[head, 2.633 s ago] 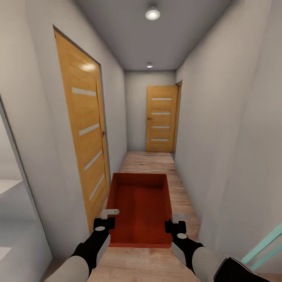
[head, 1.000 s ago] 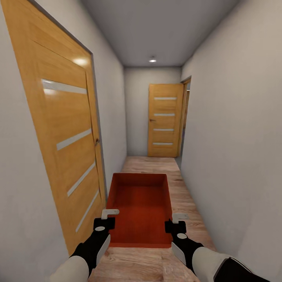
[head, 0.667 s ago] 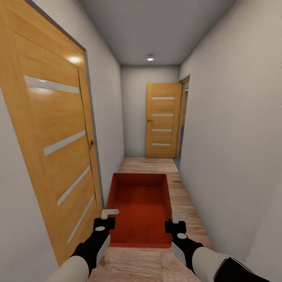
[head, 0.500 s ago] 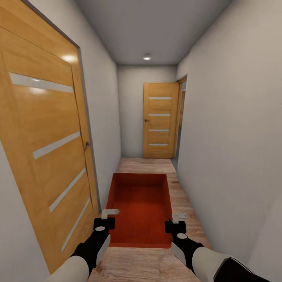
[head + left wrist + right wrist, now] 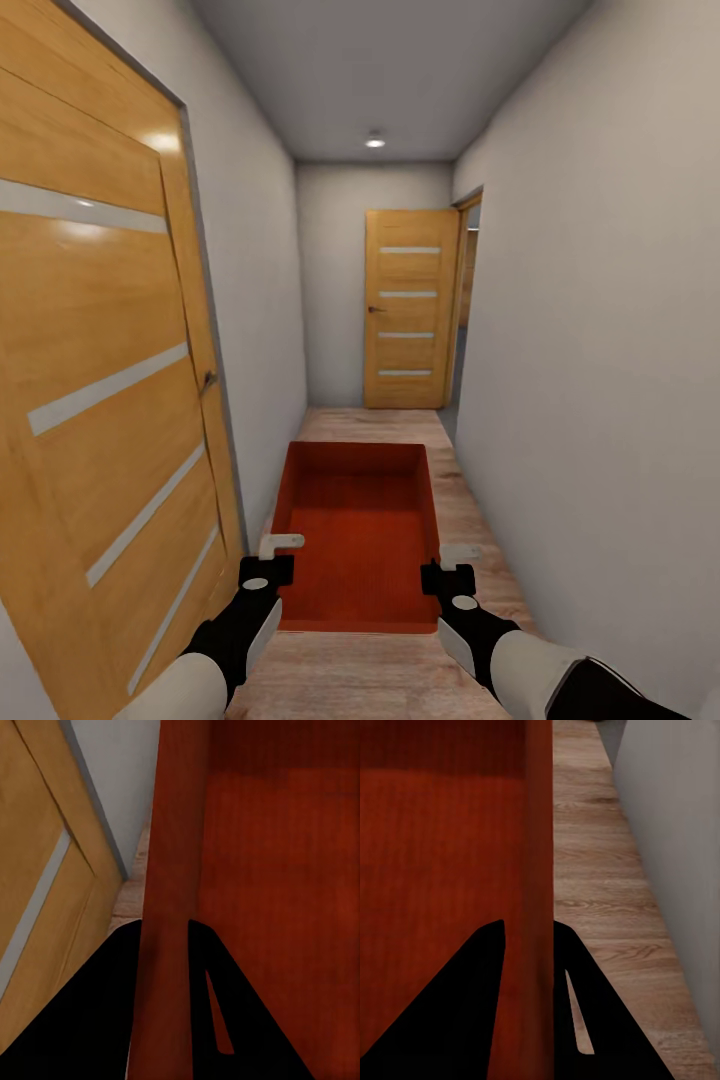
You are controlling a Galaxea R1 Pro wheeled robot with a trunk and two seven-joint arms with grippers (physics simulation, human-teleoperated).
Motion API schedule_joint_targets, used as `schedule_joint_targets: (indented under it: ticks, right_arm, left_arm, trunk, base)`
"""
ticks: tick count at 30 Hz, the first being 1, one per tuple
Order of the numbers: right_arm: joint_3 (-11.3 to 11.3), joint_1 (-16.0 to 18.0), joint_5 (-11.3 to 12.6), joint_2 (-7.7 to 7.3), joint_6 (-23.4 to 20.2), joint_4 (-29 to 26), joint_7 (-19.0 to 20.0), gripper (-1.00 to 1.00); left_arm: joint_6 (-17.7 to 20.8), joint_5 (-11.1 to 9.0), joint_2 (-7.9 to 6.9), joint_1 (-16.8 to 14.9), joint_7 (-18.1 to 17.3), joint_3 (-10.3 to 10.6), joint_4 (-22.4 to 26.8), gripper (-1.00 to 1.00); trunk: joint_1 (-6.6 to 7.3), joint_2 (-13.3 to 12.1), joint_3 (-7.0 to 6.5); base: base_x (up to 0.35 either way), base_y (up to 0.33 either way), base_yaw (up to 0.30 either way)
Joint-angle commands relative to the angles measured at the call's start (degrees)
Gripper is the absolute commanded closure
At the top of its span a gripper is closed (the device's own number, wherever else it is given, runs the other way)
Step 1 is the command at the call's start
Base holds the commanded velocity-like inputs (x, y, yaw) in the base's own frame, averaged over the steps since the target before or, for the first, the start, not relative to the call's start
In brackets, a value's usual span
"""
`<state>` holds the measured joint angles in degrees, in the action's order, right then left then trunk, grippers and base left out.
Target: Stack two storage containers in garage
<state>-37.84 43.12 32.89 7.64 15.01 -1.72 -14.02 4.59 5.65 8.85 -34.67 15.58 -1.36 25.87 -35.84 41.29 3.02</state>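
Head looks down corridor — wrists close along container point(image 5: 358, 530) walls.

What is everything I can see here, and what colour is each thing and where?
box: one, orange-red, open top, carried out in front over the floor, a hand on each long wall.
near door: one, light wood with pale strips, in the left wall.
far door: one, same wood, at the corridor's end.
opening: one, wood-framed, in the right wall beside the far door.
floor: light wood planks.
walls: pale grey, both sides and end.
ceiling lamp: one, white, lit.
left hand: black, pale fingers, clamped on the box's left wall.
right hand: black, pale fingers, clamped on the right wall.
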Motion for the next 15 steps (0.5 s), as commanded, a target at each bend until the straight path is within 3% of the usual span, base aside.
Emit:
schedule_joint_targets:
  ticks: [1,15]
  right_arm:
    - [1.01,0.04,-1.08,0.02,-0.08,-0.3,0.13,1.0]
    - [1.01,0.04,-1.08,0.01,-0.15,-0.3,0.08,1.0]
  left_arm:
    - [0.51,0.59,0.03,-0.04,0.33,-4.26,0.06,1.0]
    - [0.51,0.59,0.03,-0.04,0.33,-4.26,0.06,1.0]
  trunk:
    - [-0.05,0.08,0.09]
    - [-0.05,0.08,0.09]
  base:
    - [0.321,0.0,0.0]
    - [0.321,0.0,0.0]
